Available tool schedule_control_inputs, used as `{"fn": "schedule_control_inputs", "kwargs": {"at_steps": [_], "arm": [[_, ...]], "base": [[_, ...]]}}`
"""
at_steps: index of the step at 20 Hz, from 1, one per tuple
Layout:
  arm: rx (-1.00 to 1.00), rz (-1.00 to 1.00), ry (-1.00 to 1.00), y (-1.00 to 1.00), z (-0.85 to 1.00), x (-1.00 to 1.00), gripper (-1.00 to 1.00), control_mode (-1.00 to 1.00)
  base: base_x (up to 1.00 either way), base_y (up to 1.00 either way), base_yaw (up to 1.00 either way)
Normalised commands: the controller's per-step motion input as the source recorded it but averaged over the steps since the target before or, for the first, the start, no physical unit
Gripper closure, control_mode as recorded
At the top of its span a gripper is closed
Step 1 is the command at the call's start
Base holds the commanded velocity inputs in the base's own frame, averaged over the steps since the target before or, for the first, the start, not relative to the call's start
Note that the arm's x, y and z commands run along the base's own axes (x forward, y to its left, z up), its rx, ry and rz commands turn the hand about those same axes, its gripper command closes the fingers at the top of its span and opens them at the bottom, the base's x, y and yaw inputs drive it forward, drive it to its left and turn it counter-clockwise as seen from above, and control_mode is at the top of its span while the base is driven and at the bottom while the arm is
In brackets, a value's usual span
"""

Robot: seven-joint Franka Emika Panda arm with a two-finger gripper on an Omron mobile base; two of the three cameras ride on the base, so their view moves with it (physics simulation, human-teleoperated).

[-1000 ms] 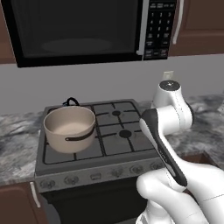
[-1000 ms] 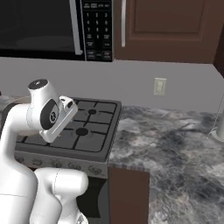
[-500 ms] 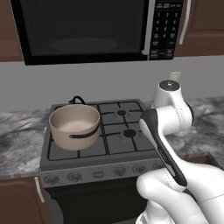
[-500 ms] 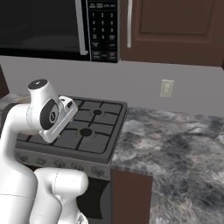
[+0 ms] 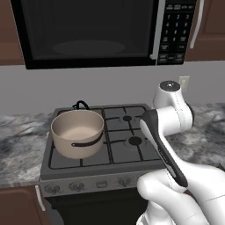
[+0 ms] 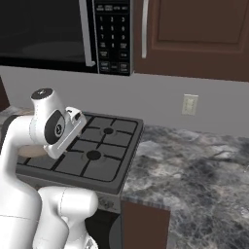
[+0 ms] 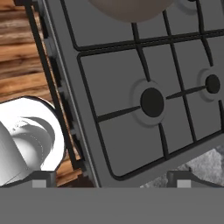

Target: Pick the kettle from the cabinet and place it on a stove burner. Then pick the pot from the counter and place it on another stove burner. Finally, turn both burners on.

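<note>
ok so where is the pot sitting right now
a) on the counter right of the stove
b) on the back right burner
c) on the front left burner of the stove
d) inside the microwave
c, in the left base view the pot sits on the grate at the front left of the stove, with the kettle just behind it and both right-hand burners bare.

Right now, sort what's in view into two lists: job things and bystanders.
Job things:
pot, on the stove's front left burner
kettle, handle showing behind the pot
free burners
knobs
gripper, open

Bystanders:
microwave
wall socket
</note>
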Motion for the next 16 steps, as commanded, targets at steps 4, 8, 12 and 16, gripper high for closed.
{"fn": "schedule_control_inputs", "kwargs": {"at_steps": [4, 8, 12, 16], "arm": [[0.0, 0.0, 0.0, 0.0, 0.0, 0.0, -1.0, 1.0], [0.0, 0.0, 0.0, 0.0, 0.0, 0.0, -1.0, 1.0], [0.0, 0.0, 0.0, 0.0, 0.0, 0.0, -1.0, 1.0], [0.0, 0.0, 0.0, 0.0, 0.0, 0.0, -1.0, -1.0]], "base": [[0.2, -0.06, 0.06], [0.07, 0.0, 0.02], [0.0, 0.0, 0.0], [0.0, 0.0, 0.0]]}}
